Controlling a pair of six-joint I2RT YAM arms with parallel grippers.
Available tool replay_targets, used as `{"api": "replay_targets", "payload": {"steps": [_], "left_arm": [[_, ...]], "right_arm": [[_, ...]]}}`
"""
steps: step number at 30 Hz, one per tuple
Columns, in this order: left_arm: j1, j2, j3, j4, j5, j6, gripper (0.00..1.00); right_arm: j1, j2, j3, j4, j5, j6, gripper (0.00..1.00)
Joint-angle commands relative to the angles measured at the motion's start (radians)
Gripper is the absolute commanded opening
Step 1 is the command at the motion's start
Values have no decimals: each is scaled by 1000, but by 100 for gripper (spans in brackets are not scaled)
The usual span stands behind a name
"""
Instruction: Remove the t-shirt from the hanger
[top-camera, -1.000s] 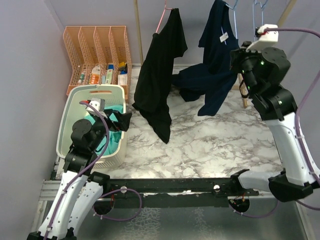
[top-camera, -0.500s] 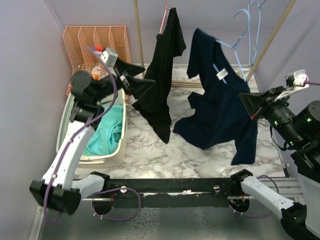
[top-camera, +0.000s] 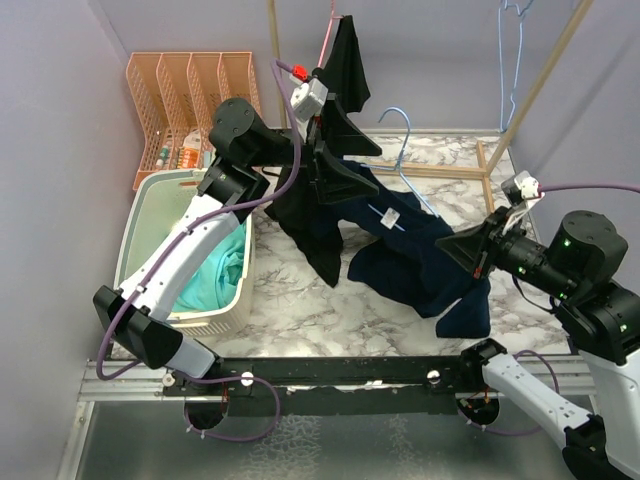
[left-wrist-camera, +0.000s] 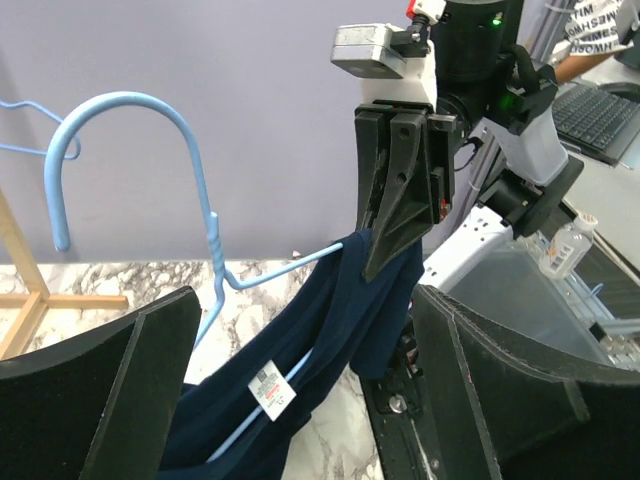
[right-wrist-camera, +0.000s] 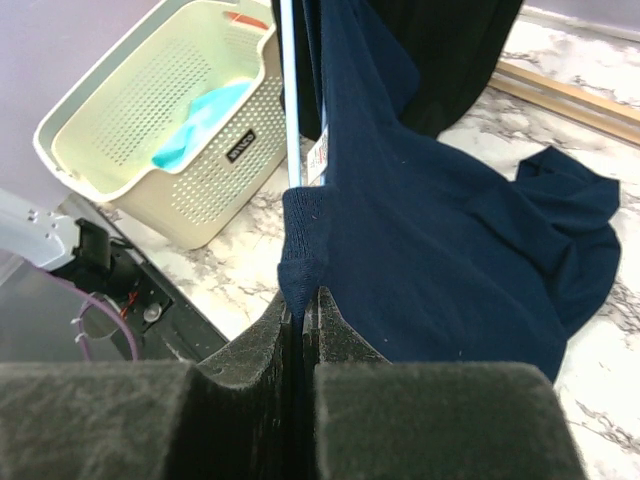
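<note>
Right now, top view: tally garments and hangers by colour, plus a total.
navy t-shirt: 1
black garment: 1
teal garment: 1
light blue hangers: 2 (one in the navy t-shirt, one up on the rail)
pink hanger: 1
Total: 6

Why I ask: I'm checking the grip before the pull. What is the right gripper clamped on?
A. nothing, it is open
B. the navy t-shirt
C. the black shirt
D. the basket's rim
B: in the right wrist view the right gripper is shut on a fold of the navy t-shirt.
</note>
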Motion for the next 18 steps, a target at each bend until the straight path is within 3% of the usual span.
{"api": "replay_targets", "payload": {"steps": [1, 13, 14, 15, 18], "left_arm": [[-6, 27, 28, 58, 75, 0, 90], [-73, 117, 50, 141, 120, -64, 86], [-80, 123, 53, 145, 128, -68, 80], [-86, 128, 55, 147, 135, -70, 66], [-96, 136, 54, 145, 151, -75, 3]], "right_arm": [[2, -39, 8, 67, -129, 0, 1], [2, -58, -19, 105, -212, 1, 1], [2, -58, -20, 106, -208, 1, 1], [2, -60, -19, 106, -204, 2, 1], [2, -64, -12, 105, -183, 1, 1]]}}
